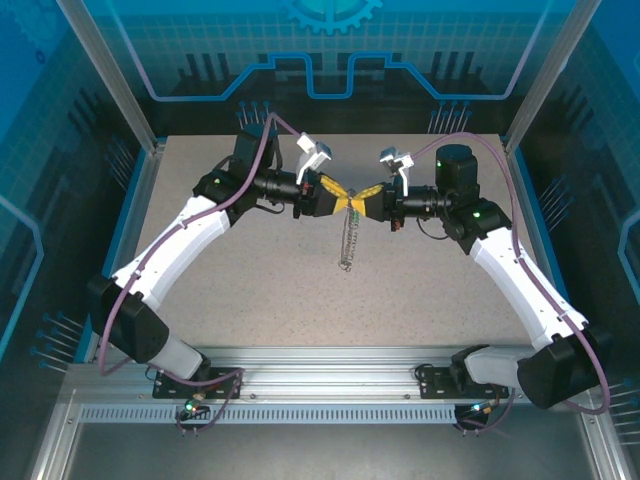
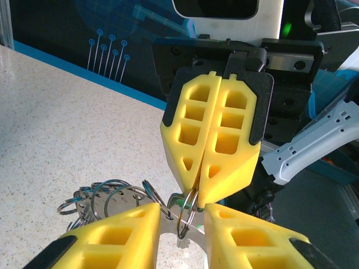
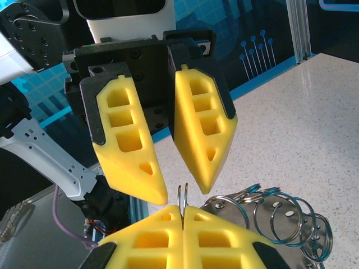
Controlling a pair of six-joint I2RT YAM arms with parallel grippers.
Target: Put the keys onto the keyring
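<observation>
Top external shows the chain (image 1: 347,240) dangling; right wrist shows right gripper (image 3: 182,212) clamping keyring (image 3: 182,197), left gripper (image 3: 183,193) ajar.

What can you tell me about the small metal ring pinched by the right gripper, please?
The small ring is a thin, shiny, silvery split ring of doubled wire, apparently steel. It is pinched edge-on in the shut right gripper, part of it poking out past the yellow fingertips. It is held in the air above the table, within the gap of the open left gripper, whose fingers seem not to touch it. A chain of larger rings seems linked to it.
</observation>
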